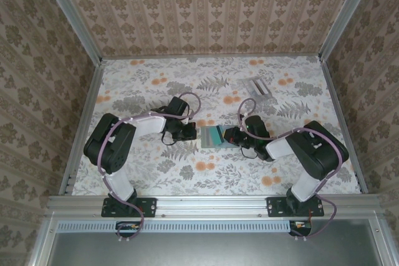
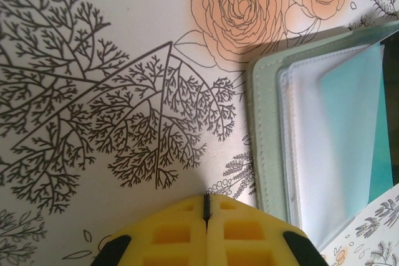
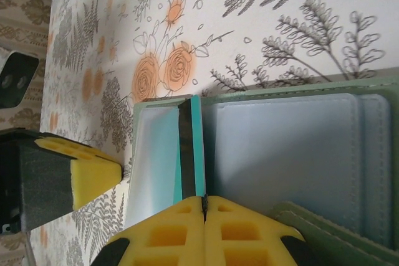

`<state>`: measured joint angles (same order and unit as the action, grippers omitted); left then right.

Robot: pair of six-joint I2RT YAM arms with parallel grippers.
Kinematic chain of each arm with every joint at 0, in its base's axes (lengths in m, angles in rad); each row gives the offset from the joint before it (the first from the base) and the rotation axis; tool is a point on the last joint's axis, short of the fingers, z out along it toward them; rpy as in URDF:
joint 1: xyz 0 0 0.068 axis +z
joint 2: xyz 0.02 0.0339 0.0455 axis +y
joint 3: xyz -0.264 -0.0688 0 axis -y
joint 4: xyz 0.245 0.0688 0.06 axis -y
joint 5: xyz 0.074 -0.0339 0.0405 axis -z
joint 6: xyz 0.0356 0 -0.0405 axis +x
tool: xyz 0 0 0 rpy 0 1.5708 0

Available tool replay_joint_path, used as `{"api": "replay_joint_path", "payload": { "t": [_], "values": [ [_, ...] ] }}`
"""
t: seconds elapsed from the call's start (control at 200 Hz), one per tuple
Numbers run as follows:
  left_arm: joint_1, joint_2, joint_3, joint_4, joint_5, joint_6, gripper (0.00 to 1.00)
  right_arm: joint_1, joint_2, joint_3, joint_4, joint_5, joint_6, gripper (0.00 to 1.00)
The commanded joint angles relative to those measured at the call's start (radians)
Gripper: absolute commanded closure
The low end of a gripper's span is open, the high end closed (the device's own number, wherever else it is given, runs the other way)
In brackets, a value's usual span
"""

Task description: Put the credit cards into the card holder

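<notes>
**Floral counter [image 1: 156,172]: card holder [image 1: 212,136] open between closed fingers**

Patterned walls surround the counter. The green card holder lies spread open at its middle, with a teal card [image 3: 198,147] among its clear inner sleeves. The left fingers [image 2: 171,232] are pressed together and empty, just beside the holder's edge. The right fingers [image 3: 168,235] are closed on something thin, tips at the card's edge.
</notes>
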<state>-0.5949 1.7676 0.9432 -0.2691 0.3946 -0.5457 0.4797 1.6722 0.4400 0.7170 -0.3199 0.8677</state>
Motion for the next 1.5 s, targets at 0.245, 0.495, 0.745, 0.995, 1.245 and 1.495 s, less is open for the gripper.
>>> {"api": "replay_joint_path", "payload": {
  "t": [0.245, 0.495, 0.745, 0.995, 1.245, 1.495],
  "values": [
    [-0.029, 0.005, -0.008, 0.031, -0.019, -0.024, 0.98, 0.059, -0.126, -0.035, -0.149, 0.202, 0.044, 1.0],
    [-0.058, 0.028, -0.01, 0.078, 0.007, -0.059, 0.98, 0.086, -0.066, -0.01, -0.106, 0.183, 0.103, 1.0],
    [-0.077, 0.027, -0.036, 0.133, 0.006, -0.111, 0.99, 0.129, 0.01, 0.021, -0.037, 0.174, 0.178, 1.0],
    [-0.078, 0.023, -0.095, 0.235, 0.04, -0.202, 1.0, 0.2, 0.055, 0.064, -0.04, 0.234, 0.247, 1.0],
    [-0.074, 0.002, -0.109, 0.244, 0.043, -0.219, 1.0, 0.215, 0.058, 0.084, -0.1, 0.233, 0.25, 0.92],
    [-0.038, -0.051, -0.105, 0.167, 0.03, -0.161, 0.92, 0.199, -0.119, 0.126, -0.429, 0.295, 0.11, 0.69]
  ]
}}
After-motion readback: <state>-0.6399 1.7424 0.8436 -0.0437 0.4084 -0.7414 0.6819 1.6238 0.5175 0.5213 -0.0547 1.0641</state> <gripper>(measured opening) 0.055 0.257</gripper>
